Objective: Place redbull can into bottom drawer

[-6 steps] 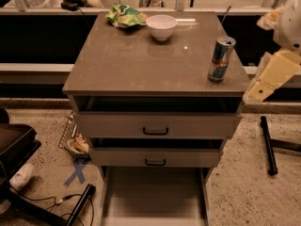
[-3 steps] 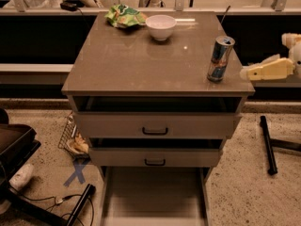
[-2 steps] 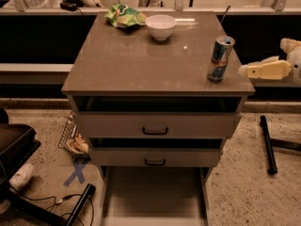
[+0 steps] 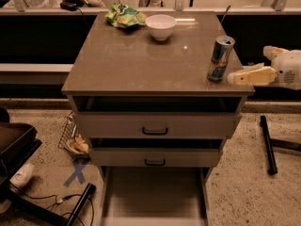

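"While the redbull can (image 4: 220, 59) stands upright near the right front corner of the tabletop (image 4: 141, 60), where is your gripper (image 4: 248, 64)?"

"My gripper hangs just off the tabletop's right edge, at about the can's height. Its fingers (image 4: 251, 76) are spread apart and hold nothing. The lower one reaches left, with its tip just beside the lower part of the can. I cannot tell whether it touches the can."

"And the bottom drawer (image 4: 154, 197)?"

"It is pulled out at the foot of the cabinet, below me and to my left. It is a wide, shallow grey tray with low side walls, well apart from the can. Above it are the middle drawer (image 4: 155, 157) and the top drawer (image 4: 155, 125), each with a black handle. Both are pulled out a little."

"What else is on the tabletop?"

"A white bowl (image 4: 160, 26) sits near the back edge, and a crumpled green bag (image 4: 124, 15) lies just beside it on the left. Both are far from the can. On the floor to the left of the cabinet there is a blue taped cross (image 4: 75, 173)."
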Tool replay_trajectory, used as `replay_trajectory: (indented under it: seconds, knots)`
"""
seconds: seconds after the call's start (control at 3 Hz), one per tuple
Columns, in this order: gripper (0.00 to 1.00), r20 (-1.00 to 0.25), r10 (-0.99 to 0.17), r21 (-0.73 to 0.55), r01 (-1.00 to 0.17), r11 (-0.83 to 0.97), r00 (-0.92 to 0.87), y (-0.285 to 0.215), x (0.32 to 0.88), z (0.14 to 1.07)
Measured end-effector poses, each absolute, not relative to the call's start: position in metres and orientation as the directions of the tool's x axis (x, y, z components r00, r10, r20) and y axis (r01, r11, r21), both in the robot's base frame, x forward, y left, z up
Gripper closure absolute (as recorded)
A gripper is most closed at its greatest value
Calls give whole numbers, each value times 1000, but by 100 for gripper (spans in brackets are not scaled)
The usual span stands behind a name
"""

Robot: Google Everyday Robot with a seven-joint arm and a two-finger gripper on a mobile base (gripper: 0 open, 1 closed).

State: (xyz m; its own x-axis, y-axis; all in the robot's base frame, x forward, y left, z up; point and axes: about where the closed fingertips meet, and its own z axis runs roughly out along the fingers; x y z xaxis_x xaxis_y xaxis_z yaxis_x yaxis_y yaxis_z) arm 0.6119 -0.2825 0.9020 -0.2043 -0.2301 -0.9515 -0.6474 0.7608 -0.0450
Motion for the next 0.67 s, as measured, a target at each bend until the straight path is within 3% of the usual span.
replay_trajectory:
  seconds: [0.67]
  knots:
    - [0,-968,-174,25,-760,649,-181,-245,640,860]
